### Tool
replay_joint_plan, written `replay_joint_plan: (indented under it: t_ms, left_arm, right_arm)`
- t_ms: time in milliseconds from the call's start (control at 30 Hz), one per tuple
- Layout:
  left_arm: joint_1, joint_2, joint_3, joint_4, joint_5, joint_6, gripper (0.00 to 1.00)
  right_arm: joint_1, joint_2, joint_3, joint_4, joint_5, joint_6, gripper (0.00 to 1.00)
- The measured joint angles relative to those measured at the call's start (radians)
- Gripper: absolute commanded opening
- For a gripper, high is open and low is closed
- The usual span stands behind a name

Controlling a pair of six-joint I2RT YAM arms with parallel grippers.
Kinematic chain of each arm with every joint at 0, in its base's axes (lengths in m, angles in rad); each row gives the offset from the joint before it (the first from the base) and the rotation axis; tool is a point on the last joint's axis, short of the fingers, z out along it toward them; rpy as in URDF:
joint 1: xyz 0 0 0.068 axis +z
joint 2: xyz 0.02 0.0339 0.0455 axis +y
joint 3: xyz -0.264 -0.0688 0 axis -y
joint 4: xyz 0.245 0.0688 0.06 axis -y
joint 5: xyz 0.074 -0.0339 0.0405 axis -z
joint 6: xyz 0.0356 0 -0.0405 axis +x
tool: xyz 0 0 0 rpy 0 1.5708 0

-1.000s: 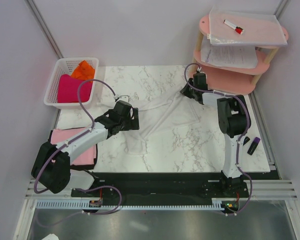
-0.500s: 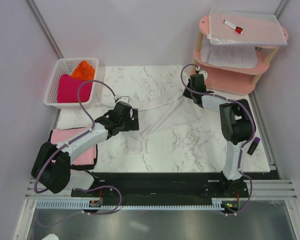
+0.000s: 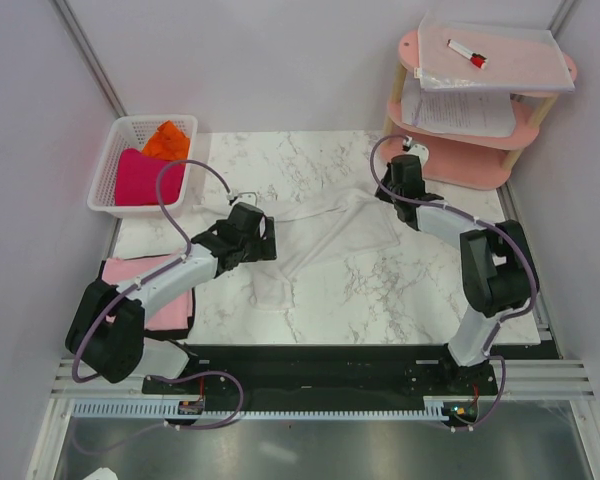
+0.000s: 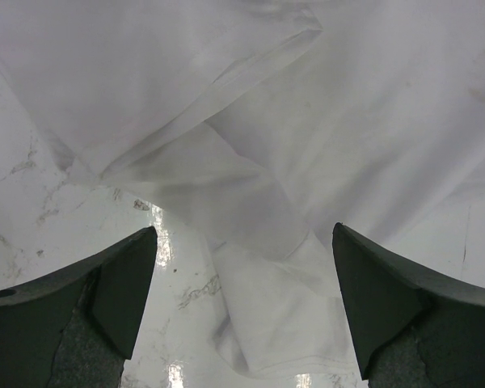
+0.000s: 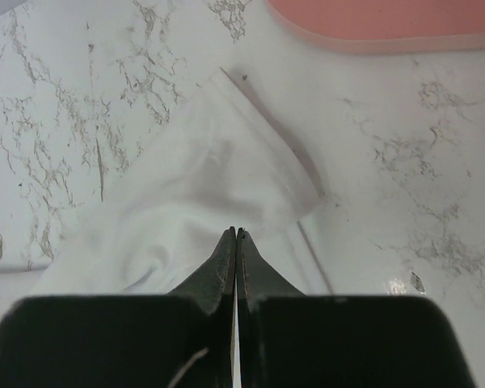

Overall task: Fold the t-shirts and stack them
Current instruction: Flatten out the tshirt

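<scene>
Across the middle of the table (image 3: pixel 420 290), from its far right side toward the centre, the white t-shirt (image 3: pixel 335 228) lies crumpled and unfolded. My right gripper (image 5: pixel 236 233) is closed tight above the shirt's far-right hem, beside the pink shelf (image 3: pixel 470 160). Its tips hang in the air above the cloth, and I judge nothing is pinched. My left gripper (image 4: pixel 244 229) hangs over the shirt's left part, fingers wide apart, gripping nothing.

My worry is a thin pinch when I do grip the hem. If I then pull, the hem could slip free, or the whole shirt could drag as a bunch because nothing pins the other side. A high lift near the shelf might also snag on it.

I can read no brand or label on the cloth. The paper sheets (image 3: pixel 460 110) on the shelf carry print too small to read.
</scene>
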Motion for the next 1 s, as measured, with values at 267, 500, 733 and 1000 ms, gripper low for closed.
replay_joint_plan:
  t_ms: [267,500,733,1000]
  left_arm:
    - [0.059,0.018,0.008,0.005,-0.004,0.000,0.96]
    - [0.085,0.030,0.030,0.015,-0.003,0.000,0.95]
    - [0.084,0.029,0.031,0.014,-0.003,0.000,0.95]
    - [0.084,0.029,0.030,0.014,-0.003,0.001,0.95]
  right_arm:
    - [0.000,-0.166,-0.065,0.012,0.060,-0.011,0.05]
    - [-0.043,-0.036,-0.032,0.014,-0.010,0.021,0.57]
    - [-0.129,0.051,-0.043,0.028,-0.123,0.093,0.58]
    - [-0.144,0.119,-0.043,0.119,-0.224,0.172,0.57]
